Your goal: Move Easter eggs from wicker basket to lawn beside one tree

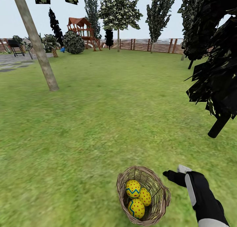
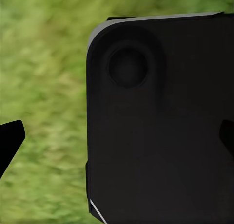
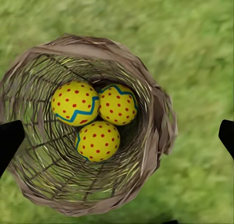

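Observation:
The wicker basket (image 1: 163, 191) sits on the lawn (image 1: 98, 128) close in front of me, with the three Easter eggs (image 1: 133, 188) (image 1: 145, 196) (image 1: 136, 208) inside it. My right gripper (image 1: 173, 174) hovers just right of the basket's rim. In the right wrist view it (image 3: 117, 139) is open over the basket (image 3: 157, 104), looking down on the eggs (image 3: 75, 102) (image 3: 117, 104) (image 3: 98, 140), its fingertips (image 3: 9, 141) wide apart. My left gripper (image 2: 117, 139) is open above grass, with a black part of the robot (image 2: 161, 126) between its fingertips (image 2: 9, 141). A leaning pale tree trunk (image 1: 37, 44) stands far left.
A dark conifer (image 1: 217, 72) overhangs at the right, its trunk (image 1: 219, 125) near my right arm. Further back are a grey stone path (image 1: 16, 64), a red playset (image 1: 84, 31), more trees (image 1: 118, 13) and a slatted fence (image 1: 144, 44). Open grass lies between me and the leaning trunk.

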### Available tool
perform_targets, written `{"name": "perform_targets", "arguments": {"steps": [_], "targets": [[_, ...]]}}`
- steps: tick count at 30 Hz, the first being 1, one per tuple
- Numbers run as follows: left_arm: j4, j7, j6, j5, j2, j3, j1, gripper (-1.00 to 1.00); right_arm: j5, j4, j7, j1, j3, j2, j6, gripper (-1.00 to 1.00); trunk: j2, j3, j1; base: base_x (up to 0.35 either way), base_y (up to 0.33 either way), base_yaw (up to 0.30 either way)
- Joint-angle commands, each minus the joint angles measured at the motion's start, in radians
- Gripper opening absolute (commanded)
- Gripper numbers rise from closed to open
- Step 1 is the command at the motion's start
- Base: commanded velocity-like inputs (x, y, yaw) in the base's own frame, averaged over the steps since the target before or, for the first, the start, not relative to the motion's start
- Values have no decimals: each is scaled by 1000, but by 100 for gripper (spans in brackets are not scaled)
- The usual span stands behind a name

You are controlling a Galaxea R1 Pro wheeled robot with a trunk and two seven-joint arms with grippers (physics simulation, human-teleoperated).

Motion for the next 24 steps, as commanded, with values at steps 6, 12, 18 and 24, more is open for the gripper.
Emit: {"name": "perform_targets", "arguments": {"steps": [6,12,18,24], "targets": [[0,4,-2,-2,0,-2,0,100,3,67,-22,-69,-2,-4,5,100,0,-1,0,0,0,0],[0,4,-2,-2,0,-1,0,100,3,201,-113,-136,-3,-6,-21,100,0,-1,0,0,0,0],[0,4,-1,-1,0,-1,0,100,1,295,-169,-169,-8,-42,-62,100,0,-1,0,0,0,0],[0,4,-1,-1,0,-1,0,100,-2,344,-184,-199,-11,-67,-69,100,0,-1,0,0,0,0]]}}
